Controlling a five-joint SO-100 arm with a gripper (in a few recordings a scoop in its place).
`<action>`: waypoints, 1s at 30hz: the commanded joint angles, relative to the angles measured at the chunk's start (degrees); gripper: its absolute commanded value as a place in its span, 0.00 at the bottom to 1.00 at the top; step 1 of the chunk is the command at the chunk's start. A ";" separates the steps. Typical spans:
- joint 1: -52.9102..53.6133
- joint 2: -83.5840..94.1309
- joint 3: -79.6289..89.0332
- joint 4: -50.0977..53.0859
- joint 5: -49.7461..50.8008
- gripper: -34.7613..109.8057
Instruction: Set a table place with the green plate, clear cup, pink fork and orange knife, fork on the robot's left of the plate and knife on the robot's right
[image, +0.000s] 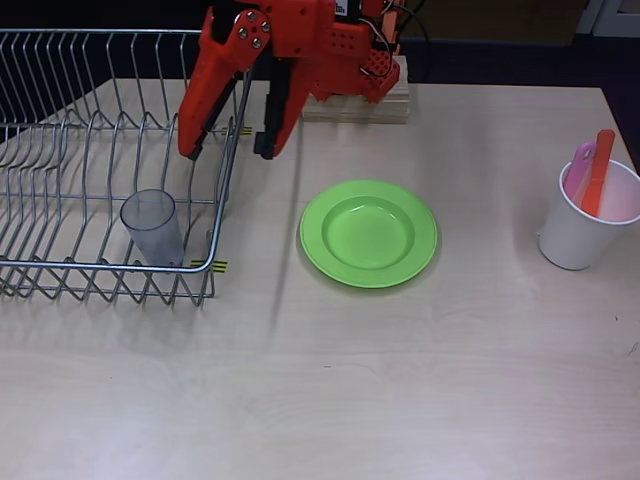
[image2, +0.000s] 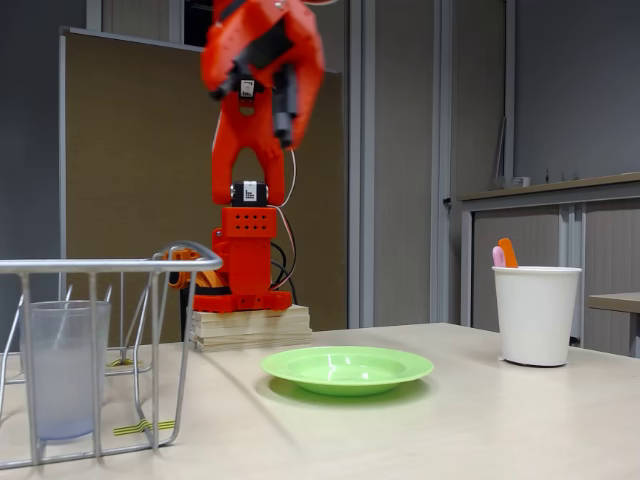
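Observation:
The green plate (image: 368, 233) (image2: 347, 367) lies empty on the middle of the table. Standing upright in the near right corner of a wire dish rack is the clear cup (image: 152, 225) (image2: 62, 370). The pink fork (image: 581, 163) (image2: 498, 256) and the orange knife (image: 600, 172) (image2: 508, 251) stand side by side in a white cup at the right. My gripper (image: 228, 150) (image2: 255, 100) hangs high over the rack's right edge, behind the clear cup, open, with nothing between its fingers.
The wire dish rack (image: 60, 150) (image2: 100, 266) takes up the left of the table. The opaque white cup (image: 580, 235) (image2: 536, 315) stands near the right edge. My arm's base sits on a stack of wooden boards (image: 355, 105) (image2: 250, 328) at the back.

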 joint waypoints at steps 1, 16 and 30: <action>7.65 0.44 -0.62 -1.93 -17.49 0.41; 25.14 -20.13 -4.92 -2.81 -49.04 0.39; 22.76 -16.70 0.88 -6.33 -50.36 0.54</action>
